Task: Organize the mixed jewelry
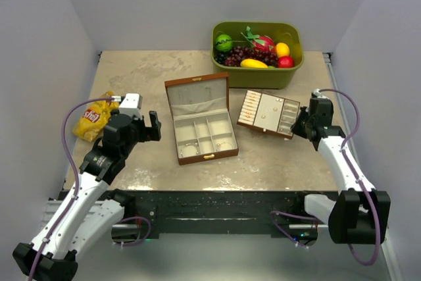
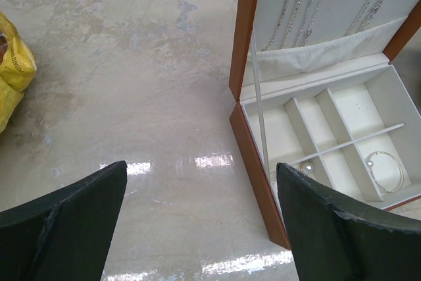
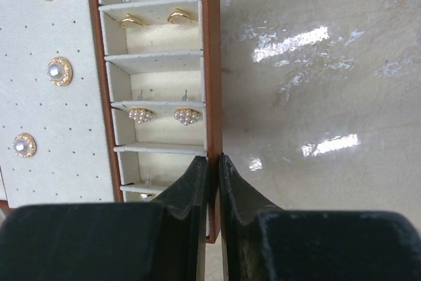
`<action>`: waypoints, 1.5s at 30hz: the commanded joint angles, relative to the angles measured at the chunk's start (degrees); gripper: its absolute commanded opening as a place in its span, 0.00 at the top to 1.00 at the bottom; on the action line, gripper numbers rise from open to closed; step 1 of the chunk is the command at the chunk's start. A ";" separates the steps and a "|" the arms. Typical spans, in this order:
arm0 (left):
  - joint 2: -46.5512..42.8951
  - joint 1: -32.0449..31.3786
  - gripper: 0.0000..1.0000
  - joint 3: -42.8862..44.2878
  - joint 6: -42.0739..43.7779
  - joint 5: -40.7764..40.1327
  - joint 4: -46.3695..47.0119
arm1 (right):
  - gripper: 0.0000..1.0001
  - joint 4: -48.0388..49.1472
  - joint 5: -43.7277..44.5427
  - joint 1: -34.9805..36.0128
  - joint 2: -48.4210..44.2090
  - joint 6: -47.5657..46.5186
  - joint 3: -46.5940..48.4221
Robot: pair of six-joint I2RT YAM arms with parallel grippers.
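The flat brown-edged cream tray (image 1: 268, 113) lies right of centre and holds the mixed jewelry: gold and pearl earrings (image 3: 158, 116) in its slots and on its dotted panel. My right gripper (image 1: 301, 123) is at the tray's right edge. In the right wrist view it (image 3: 214, 159) is shut on the tray's brown edge wall (image 3: 212, 64). The brown wooden box (image 1: 200, 126) stands open at centre, with a silvery bracelet (image 2: 385, 169) and a pearl (image 2: 308, 169) in its compartments and chains (image 2: 302, 4) in its lid. My left gripper (image 1: 154, 126) is open and empty (image 2: 200, 169), just left of the box.
A green bin of plastic fruit (image 1: 256, 54) stands at the back right. A yellow snack bag (image 1: 95, 116) lies at the left, beside my left arm, and also shows in the left wrist view (image 2: 13, 70). White walls close off the table's sides and back.
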 commanded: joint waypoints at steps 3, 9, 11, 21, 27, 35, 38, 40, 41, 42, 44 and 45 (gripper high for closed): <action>-0.13 0.51 0.00 0.05 0.52 0.52 2.18 | 1.00 1.14 -7.54 -0.26 -5.31 0.81 -1.25; 0.13 0.60 0.00 0.14 0.52 0.34 2.18 | 1.00 -0.18 -10.61 -0.26 -7.95 0.29 -1.79; 0.22 0.60 0.01 0.05 0.44 0.17 2.18 | 1.00 -0.88 -11.93 -0.18 -8.74 0.20 -1.79; -0.13 0.77 0.01 0.23 0.35 -0.10 2.01 | 1.00 -3.52 -17.21 -0.09 -10.59 -1.03 -1.52; -0.57 0.95 0.01 0.31 0.43 -0.27 1.92 | 1.00 -3.96 -19.58 1.05 -10.77 -1.39 -1.35; -0.48 0.95 0.00 0.40 0.43 -0.01 1.92 | 1.00 -3.26 -15.55 9.03 -9.63 0.98 -0.12; -0.66 1.04 0.00 0.31 0.43 -0.10 1.83 | 1.00 -2.47 -13.43 12.99 -9.10 2.04 0.50; -0.66 1.04 0.01 0.31 0.35 -0.18 1.83 | 1.00 -1.94 -12.03 14.50 -8.48 3.01 0.41; -0.66 1.04 0.00 0.31 0.43 -0.10 1.83 | 1.00 -1.76 -11.50 15.72 -8.31 3.36 0.41; -0.66 1.04 0.00 0.31 0.35 -0.18 1.74 | 1.00 -1.76 -10.71 16.26 -7.70 3.36 0.50; -0.66 1.04 0.01 0.31 0.35 -0.19 1.74 | 1.00 -1.33 -10.53 17.74 -7.08 3.80 0.50; -0.66 1.04 0.00 0.31 0.43 -0.19 1.74 | 1.00 -1.15 -10.35 18.28 -6.38 3.97 0.67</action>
